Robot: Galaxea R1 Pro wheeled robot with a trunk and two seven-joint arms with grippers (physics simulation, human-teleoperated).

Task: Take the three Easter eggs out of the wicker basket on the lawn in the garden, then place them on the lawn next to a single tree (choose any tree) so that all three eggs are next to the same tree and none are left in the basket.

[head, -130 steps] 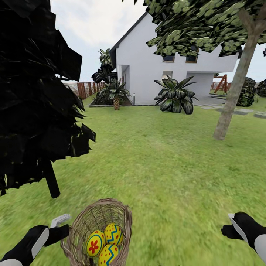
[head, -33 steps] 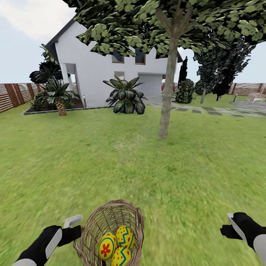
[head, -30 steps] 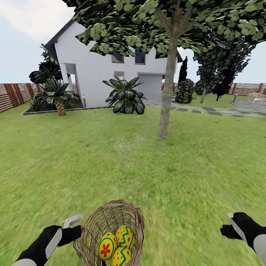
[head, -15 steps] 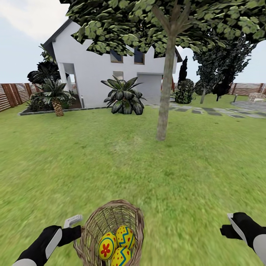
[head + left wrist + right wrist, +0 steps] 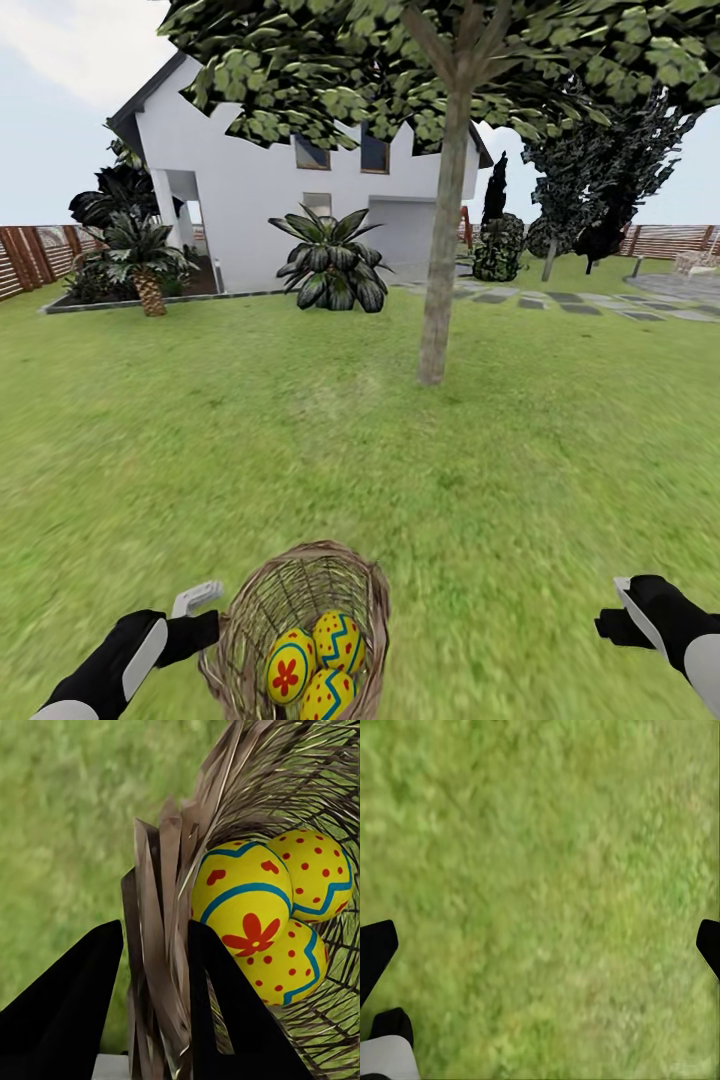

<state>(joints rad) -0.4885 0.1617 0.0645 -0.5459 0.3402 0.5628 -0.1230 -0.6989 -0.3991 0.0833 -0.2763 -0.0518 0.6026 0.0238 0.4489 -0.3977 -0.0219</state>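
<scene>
- Green lawn [image 5: 300, 430] spreads across the middle of the head view, with a white house [image 5: 260, 190] and a slatted fence [image 5: 30, 258] at the upper left.
- Left gripper [image 5: 154, 967], at the lower left of the head view, is clamped on the wall of the wicker basket [image 5: 300, 625], one finger on each side of the weave, holding it off the grass.
- Right gripper [image 5: 640, 615], at the lower right, is spread wide with nothing between its fingers, over bare grass.
- All three Easter eggs [image 5: 315, 660] lie together inside the basket, touching one another.
- Ahead, upper centre, stands the tree [image 5: 440, 270], its trunk well apart from the basket.
- By my judgement nothing is placed yet: reaching the tree and unloading all three eggs remain.
</scene>
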